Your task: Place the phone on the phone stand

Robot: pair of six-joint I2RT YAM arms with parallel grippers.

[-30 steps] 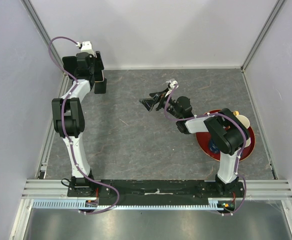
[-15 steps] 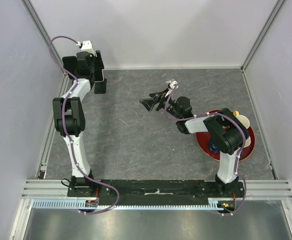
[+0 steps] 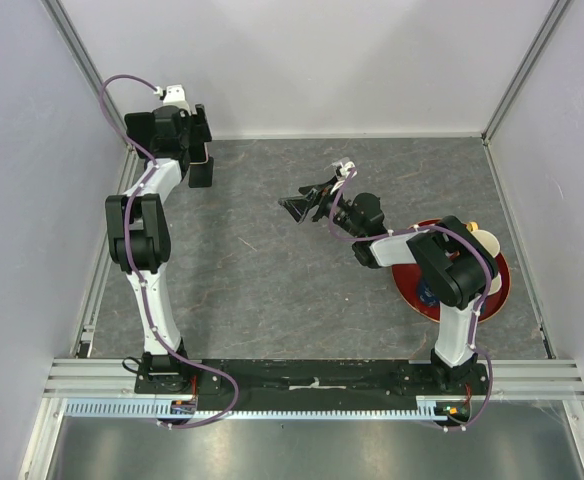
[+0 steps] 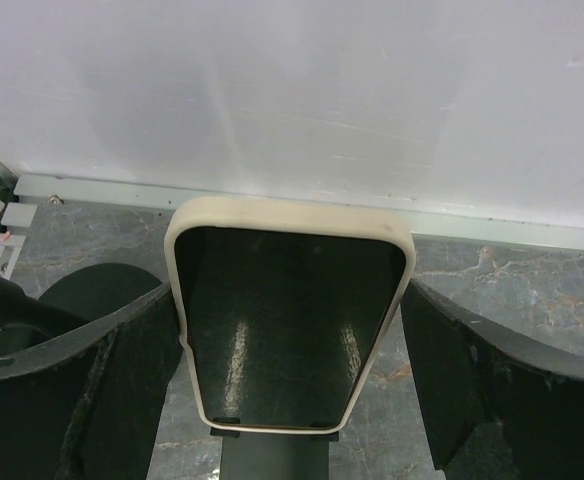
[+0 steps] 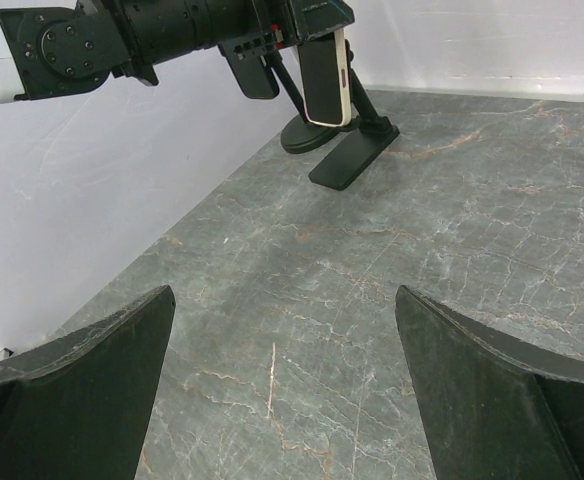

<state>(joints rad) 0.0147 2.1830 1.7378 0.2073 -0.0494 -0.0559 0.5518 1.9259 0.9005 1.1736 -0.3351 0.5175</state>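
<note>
The phone (image 4: 290,330), dark screen in a cream case, leans upright on the black phone stand (image 4: 272,455), its lower edge on the stand's two lips. It stands in the far left corner, seen side-on in the right wrist view (image 5: 324,75) above the stand's flat base (image 5: 350,160). My left gripper (image 4: 287,290) is open, one finger close by each long edge of the phone, and shows in the top view (image 3: 200,150). My right gripper (image 5: 284,295) is open and empty above the bare middle of the table (image 3: 307,200).
A red plate (image 3: 499,290) at the right holds a cream object (image 3: 484,240) and a blue one (image 3: 424,293), under my right arm. A round black disc (image 5: 307,135) lies beside the stand. White walls close the back and the left.
</note>
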